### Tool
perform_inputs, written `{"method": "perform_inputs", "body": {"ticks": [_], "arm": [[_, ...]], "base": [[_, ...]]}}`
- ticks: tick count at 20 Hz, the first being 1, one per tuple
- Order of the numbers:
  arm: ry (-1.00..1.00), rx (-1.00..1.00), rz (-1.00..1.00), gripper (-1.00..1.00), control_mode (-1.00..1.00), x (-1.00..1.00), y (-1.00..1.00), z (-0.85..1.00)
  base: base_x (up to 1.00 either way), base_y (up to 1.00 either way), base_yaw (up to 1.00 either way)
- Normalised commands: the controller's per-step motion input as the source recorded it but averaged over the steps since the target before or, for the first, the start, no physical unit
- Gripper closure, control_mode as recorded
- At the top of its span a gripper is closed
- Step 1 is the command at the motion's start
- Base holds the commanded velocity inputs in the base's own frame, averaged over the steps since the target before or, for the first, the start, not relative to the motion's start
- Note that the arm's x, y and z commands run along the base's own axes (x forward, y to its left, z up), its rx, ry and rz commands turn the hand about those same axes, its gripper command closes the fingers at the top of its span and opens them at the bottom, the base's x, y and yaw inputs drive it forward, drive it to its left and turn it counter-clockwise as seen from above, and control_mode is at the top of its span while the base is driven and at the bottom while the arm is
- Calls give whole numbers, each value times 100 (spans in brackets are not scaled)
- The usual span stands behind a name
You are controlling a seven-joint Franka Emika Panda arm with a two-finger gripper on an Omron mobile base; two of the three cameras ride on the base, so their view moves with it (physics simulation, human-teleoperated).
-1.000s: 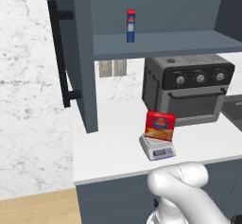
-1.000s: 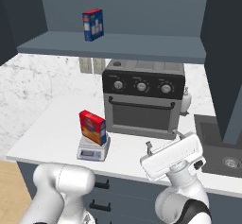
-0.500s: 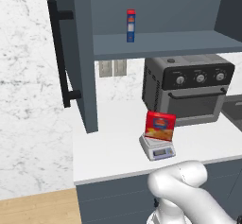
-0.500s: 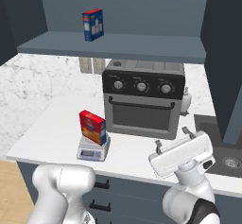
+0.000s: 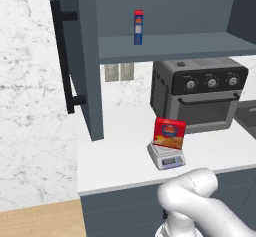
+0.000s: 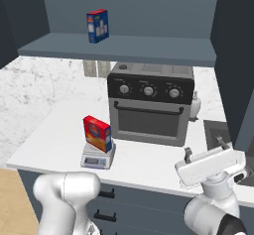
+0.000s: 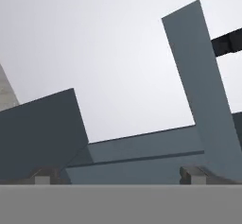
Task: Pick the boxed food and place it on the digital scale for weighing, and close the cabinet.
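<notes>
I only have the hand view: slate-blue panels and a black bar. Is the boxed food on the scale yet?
Observer: Yes. The boxed food stands upright on the digital scale, in front of the toaster oven.
Operator: And the cabinet?
Observer: Open. The left door of the cabinet is swung out, and a slim box shows on the shelf.
Operator: Where is my hand in the room?
Observer: The gripper is low at the counter's front edge, to the right of the scale, with its jaws apart and nothing between them.
</notes>
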Motion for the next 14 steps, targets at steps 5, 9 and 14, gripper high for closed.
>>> {"method": "perform_inputs", "body": {"ticks": [5,9,14], "arm": [[1,13,0,-100,-100,-15,-90,17],[15,6,0,-100,-100,0,-55,6],[27,2,0,-100,-100,4,-53,36]], "base": [[0,0,0],[0,0,0],[0,0,0]]}}
